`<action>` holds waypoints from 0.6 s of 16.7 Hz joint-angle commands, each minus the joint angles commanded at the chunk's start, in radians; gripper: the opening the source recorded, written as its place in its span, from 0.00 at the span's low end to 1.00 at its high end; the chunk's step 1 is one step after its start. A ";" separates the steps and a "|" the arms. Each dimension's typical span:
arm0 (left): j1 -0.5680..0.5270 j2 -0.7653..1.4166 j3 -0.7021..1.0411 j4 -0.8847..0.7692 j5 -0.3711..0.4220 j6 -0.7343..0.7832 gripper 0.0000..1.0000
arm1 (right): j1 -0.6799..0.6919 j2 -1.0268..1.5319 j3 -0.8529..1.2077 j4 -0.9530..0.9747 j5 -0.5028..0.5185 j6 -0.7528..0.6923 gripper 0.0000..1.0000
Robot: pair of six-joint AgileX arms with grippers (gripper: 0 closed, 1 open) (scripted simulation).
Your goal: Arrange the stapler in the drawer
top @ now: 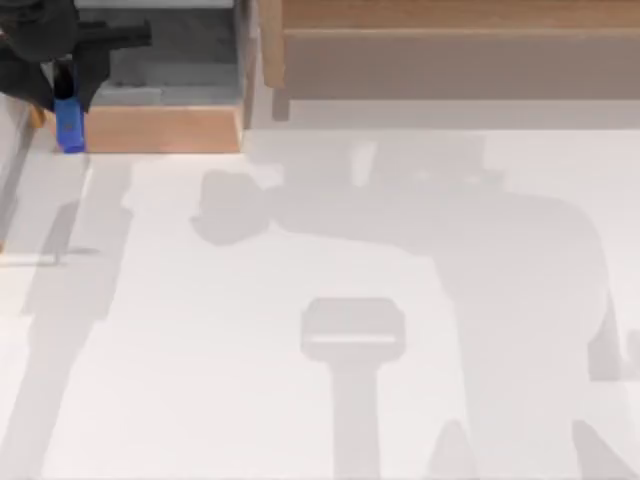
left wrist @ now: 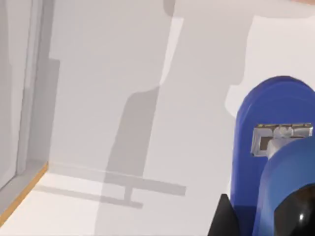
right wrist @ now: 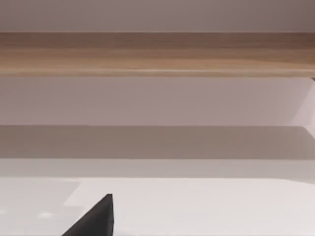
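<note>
Up in the far left corner of the table, the left pincer (top: pixel 68 95) sits over the drawer (top: pixel 160 128), its dark body partly cut off by the top view's edge. The stapler (top: pixel 69 125) hangs from it, a small blue bar standing on end at the left end of the drawer's light wooden front panel, its upper part buried under the black fingers, so just where they pinch it is hard to make out. They are closed on it, that much is plain. The drawer's grey inside shows behind the panel, though the arm covers the left part of it. In the left wrist view the stapler (left wrist: pixel 275 157) looms close and is cropped at the edge, blue body with a metal plate, a black rounded part at the corner, white table (left wrist: pixel 123 98) beneath. To the right of the drawer, along the far edge, a long wooden shelf unit (top: pixel 450 50) runs off the picture. The right wrist view faces that shelf unit (right wrist: pixel 157 54), with one dark fingertip (right wrist: pixel 96 219) poking in; how far the right pincer is open, I cannot tell.
</note>
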State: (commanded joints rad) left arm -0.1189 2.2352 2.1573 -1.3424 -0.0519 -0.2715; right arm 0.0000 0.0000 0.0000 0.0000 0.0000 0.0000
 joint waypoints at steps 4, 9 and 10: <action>0.238 0.101 0.232 -0.067 -0.008 0.198 0.00 | 0.000 0.000 0.000 0.000 0.000 0.000 1.00; 0.418 0.317 0.464 -0.120 0.025 0.421 0.00 | 0.000 0.000 0.000 0.000 0.000 0.000 1.00; 0.433 0.364 0.497 -0.133 0.036 0.462 0.00 | 0.000 0.000 0.000 0.000 0.000 0.000 1.00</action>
State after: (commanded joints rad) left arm 0.3139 2.5988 2.6544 -1.4754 -0.0163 0.1907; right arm 0.0000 0.0000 0.0000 0.0000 0.0000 0.0000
